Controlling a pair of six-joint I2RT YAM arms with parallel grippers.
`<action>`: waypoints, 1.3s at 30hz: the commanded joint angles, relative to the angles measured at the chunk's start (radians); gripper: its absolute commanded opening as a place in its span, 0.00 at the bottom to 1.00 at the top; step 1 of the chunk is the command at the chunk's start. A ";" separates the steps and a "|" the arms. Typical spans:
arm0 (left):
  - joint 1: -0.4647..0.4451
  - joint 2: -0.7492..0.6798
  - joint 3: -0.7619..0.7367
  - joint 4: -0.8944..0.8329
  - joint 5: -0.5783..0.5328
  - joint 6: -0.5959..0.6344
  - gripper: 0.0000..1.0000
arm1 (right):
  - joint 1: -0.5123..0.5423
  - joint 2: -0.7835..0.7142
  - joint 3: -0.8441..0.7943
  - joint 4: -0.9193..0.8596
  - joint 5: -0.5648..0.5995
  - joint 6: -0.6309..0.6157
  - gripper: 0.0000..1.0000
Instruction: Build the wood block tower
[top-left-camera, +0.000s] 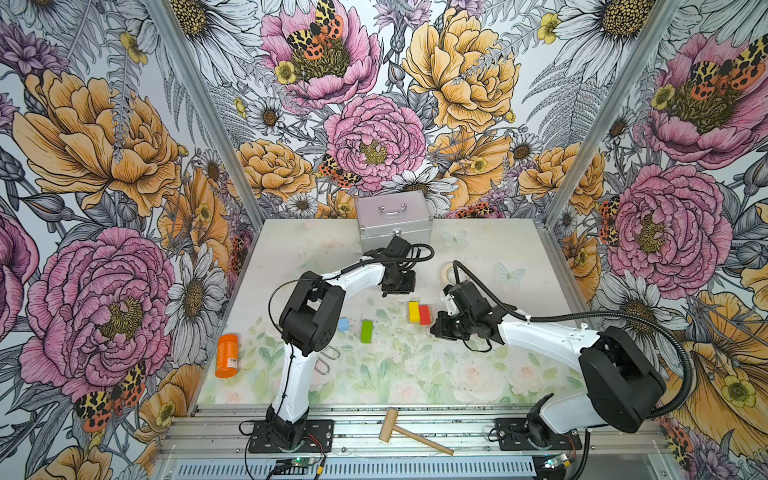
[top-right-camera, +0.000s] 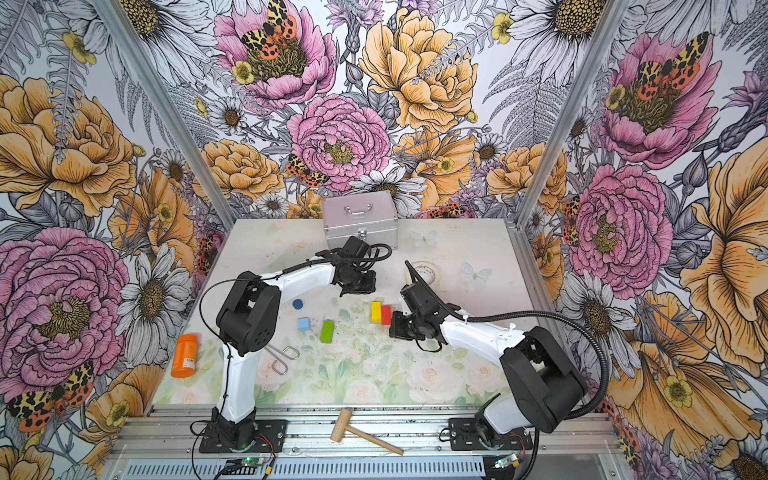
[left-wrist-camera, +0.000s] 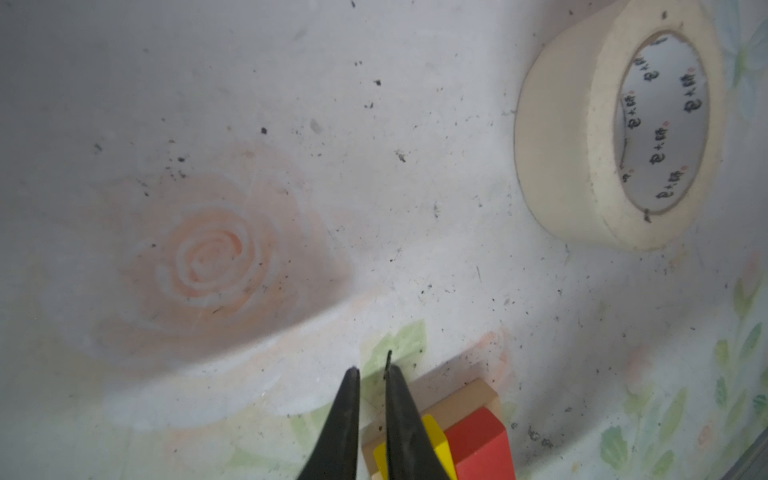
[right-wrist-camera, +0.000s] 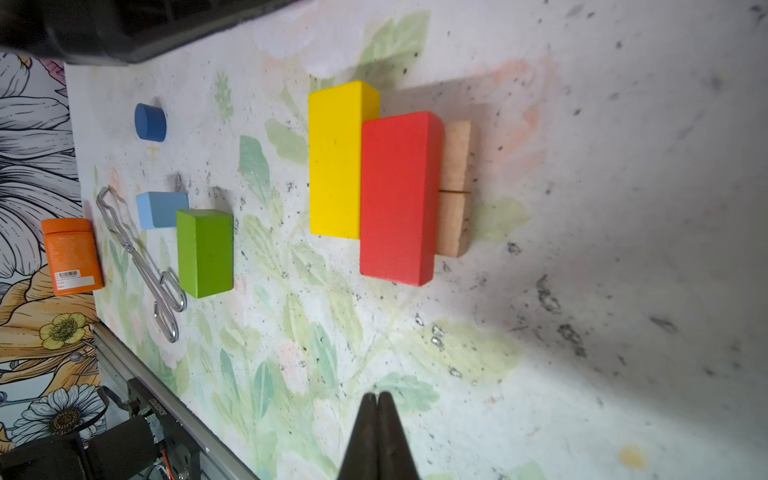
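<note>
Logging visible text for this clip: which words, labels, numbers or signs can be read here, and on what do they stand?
Nothing reads clearly enough to quote.
Tape roll, inner core: one dark printed mark repeated around it, not legible.
Orange bottle: white label with a barcode, print too small to read.

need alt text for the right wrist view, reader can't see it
A yellow bar and a red bar lie side by side on two tan bars on a floral table. The shut right tool points at them without touching; green bar, light blue cube and dark blue cylinder lie loose beyond.
</note>
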 joint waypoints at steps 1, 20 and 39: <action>-0.008 0.004 0.019 -0.010 0.027 0.020 0.15 | 0.003 0.034 0.018 0.008 0.031 0.005 0.00; -0.033 0.033 0.023 -0.010 0.050 0.016 0.14 | 0.003 0.147 0.099 0.047 0.005 -0.006 0.00; -0.046 0.039 0.025 -0.010 0.055 0.014 0.14 | 0.004 0.185 0.125 0.056 0.002 -0.011 0.00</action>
